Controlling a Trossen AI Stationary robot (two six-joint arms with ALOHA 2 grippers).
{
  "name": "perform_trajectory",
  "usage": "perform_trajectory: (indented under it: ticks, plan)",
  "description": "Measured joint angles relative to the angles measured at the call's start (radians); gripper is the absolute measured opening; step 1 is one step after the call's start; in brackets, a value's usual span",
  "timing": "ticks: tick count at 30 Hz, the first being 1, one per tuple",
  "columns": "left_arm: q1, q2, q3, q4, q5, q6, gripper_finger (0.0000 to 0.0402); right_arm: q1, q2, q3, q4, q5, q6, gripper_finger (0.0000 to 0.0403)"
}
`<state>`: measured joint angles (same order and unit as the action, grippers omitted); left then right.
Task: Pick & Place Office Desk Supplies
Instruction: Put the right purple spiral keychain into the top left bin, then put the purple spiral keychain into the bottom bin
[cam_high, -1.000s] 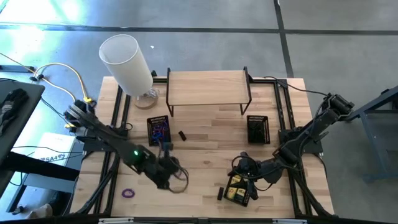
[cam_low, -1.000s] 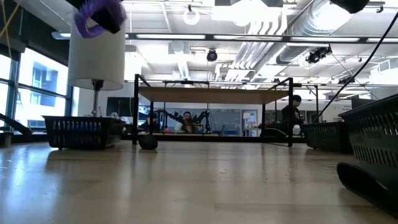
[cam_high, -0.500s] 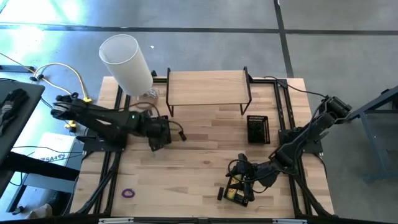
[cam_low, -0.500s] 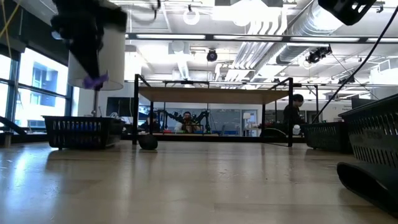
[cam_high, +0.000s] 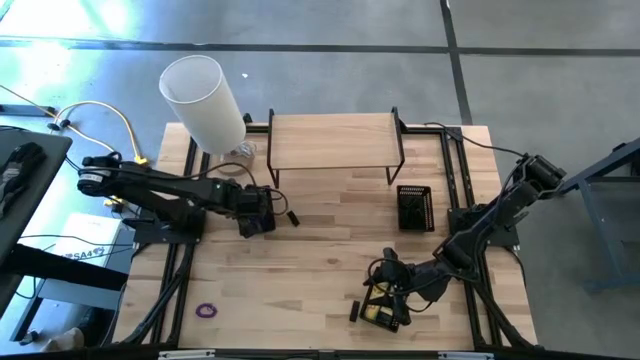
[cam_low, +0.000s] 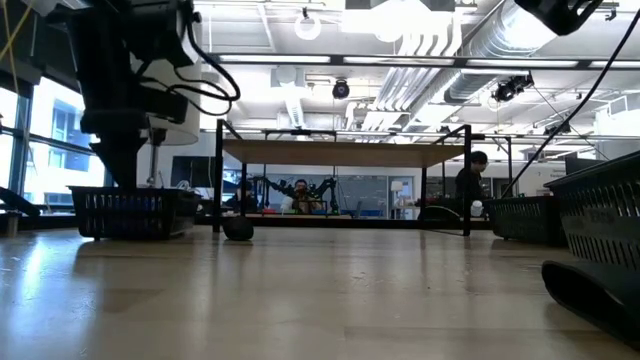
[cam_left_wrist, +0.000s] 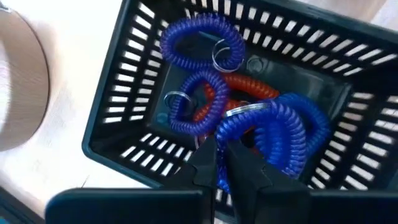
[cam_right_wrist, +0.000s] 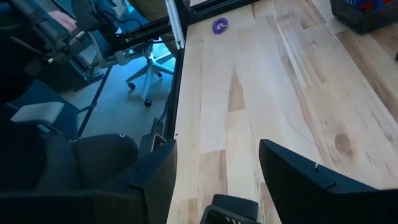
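Here, the left gripper (cam_left_wrist: 219, 163), fingers nearly together and holding a blue coil loop, hangs over the black mesh tray (cam_left_wrist: 118, 106) of blue and red coil loops (cam_left_wrist: 205, 93). Well apart from that tray, the right gripper (cam_high: 385, 292) stands wide over a tray of yellow pieces (cam_high: 380, 312); 1 purple loop (cam_high: 207, 311) lies alone on the table (cam_high: 330, 250).

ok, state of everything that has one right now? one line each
left gripper: over the left mesh tray, fingers close together
coil bands: lying in that tray, blue and red
purple band: loose on the table, near the front left
small black block: loose on the table, beside the left tray
right gripper: open, holding nothing, at the front right
middle mesh tray: upright on the table
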<state>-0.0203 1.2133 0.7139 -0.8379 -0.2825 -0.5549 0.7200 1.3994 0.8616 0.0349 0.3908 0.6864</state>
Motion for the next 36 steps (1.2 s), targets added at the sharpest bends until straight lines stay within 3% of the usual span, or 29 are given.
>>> perform_trajectory:
  ticks: [5,15,25,27,33,36]
  plan:
    - [0.006,0.01,0.0,0.021,-0.001,0.0,0.0039,0.0,0.0,0.0,0.0,0.003,-0.01,0.0215]
    - [0.006,0.008,0.001,0.06,-0.025,-0.013,0.0123,0.0,0.0,0.001,-0.001,0.002,-0.011,0.0215]
    - [-0.047,0.008,0.144,-0.078,-0.018,-0.001,0.0118,0.0,0.0,0.001,-0.001,0.052,-0.025,0.0215]
    - [-0.085,0.008,0.186,-0.101,0.022,-0.003,0.0116,0.0,0.0,0.001,0.0,0.056,-0.043,0.0215]
    - [-0.26,0.007,0.232,-0.099,0.343,-0.105,0.0115,0.0,0.0,0.001,-0.001,0.056,-0.069,0.0215]
    - [-0.375,0.007,0.232,-0.104,0.401,-0.199,0.0115,-0.001,0.0,0.001,0.0,0.057,-0.094,0.0215]
